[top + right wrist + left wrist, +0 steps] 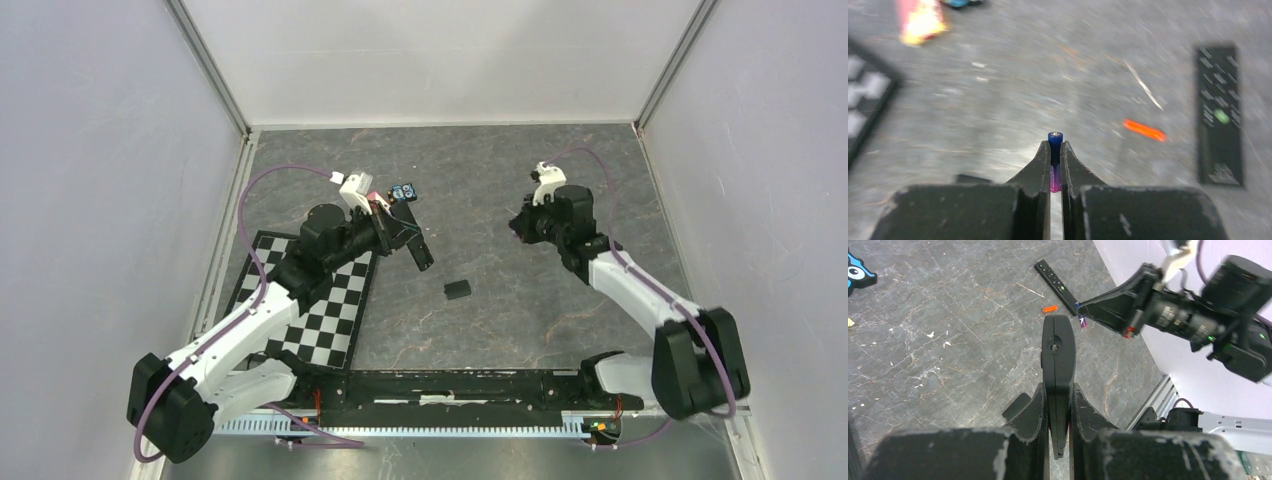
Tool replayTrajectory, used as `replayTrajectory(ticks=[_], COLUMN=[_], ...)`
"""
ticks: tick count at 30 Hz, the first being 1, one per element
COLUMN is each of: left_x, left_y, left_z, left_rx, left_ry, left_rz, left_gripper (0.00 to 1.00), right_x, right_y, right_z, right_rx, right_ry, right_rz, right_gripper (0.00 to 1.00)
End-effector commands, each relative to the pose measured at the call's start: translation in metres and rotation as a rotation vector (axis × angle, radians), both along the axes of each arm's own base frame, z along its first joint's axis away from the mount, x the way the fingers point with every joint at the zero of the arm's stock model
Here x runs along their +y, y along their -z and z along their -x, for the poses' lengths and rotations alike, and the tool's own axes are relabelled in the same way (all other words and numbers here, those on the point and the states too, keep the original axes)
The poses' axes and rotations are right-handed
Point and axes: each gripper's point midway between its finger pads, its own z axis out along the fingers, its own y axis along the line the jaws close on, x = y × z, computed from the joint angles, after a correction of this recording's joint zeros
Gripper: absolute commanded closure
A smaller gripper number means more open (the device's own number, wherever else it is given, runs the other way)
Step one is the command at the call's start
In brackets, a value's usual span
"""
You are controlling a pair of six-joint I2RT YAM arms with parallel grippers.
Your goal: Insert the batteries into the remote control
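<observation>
A: What is held by each hand?

B: The remote control is clamped on edge by the left hand, with both fingers pressed against its sides. A battery, blue at the tip and purple lower down, is pinched by the right hand, whose fingers are closed on it.

A: How are the long axes laid?

B: The remote control's long axis is carried across the left hand's fingers. The battery's long axis is likewise set across the right fingers, and the blue end is shown on one side of them, the purple end on the other.

A: Where does one lie from the other?

B: In the top view the 2 hands are seen well apart, with bare bench between them, and the right hand is found to the right of the remote control's free end. From the left wrist, the right hand's tip is seen just beyond that far end and a little to the right, aimed roughly toward it.

A: What is the coming move judged to turn on?

B: The gap would have to be closed and the battery turned to lie along the compartment. Which face carries the compartment cannot be told. 1 orange battery and a 2nd remote are seen lying on the bench, nearer the right hand
</observation>
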Motion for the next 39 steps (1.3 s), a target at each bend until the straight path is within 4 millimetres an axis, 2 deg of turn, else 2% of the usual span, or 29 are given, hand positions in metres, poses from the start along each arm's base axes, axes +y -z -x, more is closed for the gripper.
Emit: replayTrajectory(ticks=[1, 3, 6, 8, 11, 15, 19, 26, 30, 39], left_x=[-0.01, -0.013, -0.02, -0.021, -0.021, -0.018, -0.018, -0.019, -0.019, -0.02], left_y=[-0.033, -0.038, -0.051, -0.058, -0.065, -0.078, -0.083, -0.085, -0.085, -0.085], left_z=[-0.008, -0.009, -0.003, 0.001, 0.005, 0.007, 0.005, 0.006, 0.007, 0.006], left_rx=[-0.045, -0.045, -0.075, -0.086, -0.082, -0.081, -0.065, -0.043, -0.039, -0.033], left_ry=[0.004, 0.011, 0.079, 0.119, 0.175, 0.228, 0.242, 0.249, 0.248, 0.252], left_rz=[0.115, 0.141, 0.212, 0.275, 0.354, 0.476, 0.527, 0.55, 0.545, 0.543], left_gripper=[0.98, 0.98, 0.98, 0.98, 0.98, 0.98, 0.98, 0.98, 0.98, 0.98], right_x=[0.076, 0.101, 0.121, 0.127, 0.136, 0.146, 0.159, 0.178, 0.179, 0.185], right_y=[-0.095, -0.132, -0.187, -0.211, -0.229, -0.234, -0.231, -0.219, -0.219, -0.217], right_z=[0.018, 0.04, 0.079, 0.101, 0.12, 0.135, 0.143, 0.134, 0.124, 0.121], right_rx=[-0.297, -0.4, -0.572, -0.643, -0.685, -0.702, -0.702, -0.692, -0.705, -0.699], right_ry=[-0.26, -0.359, -0.498, -0.572, -0.652, -0.711, -0.735, -0.715, -0.683, -0.695], right_rz=[-0.25, -0.344, -0.508, -0.579, -0.605, -0.614, -0.607, -0.521, -0.474, -0.467], right_gripper=[0.96, 0.97, 0.95, 0.95, 0.95, 0.95, 0.94, 0.95, 0.95, 0.94])
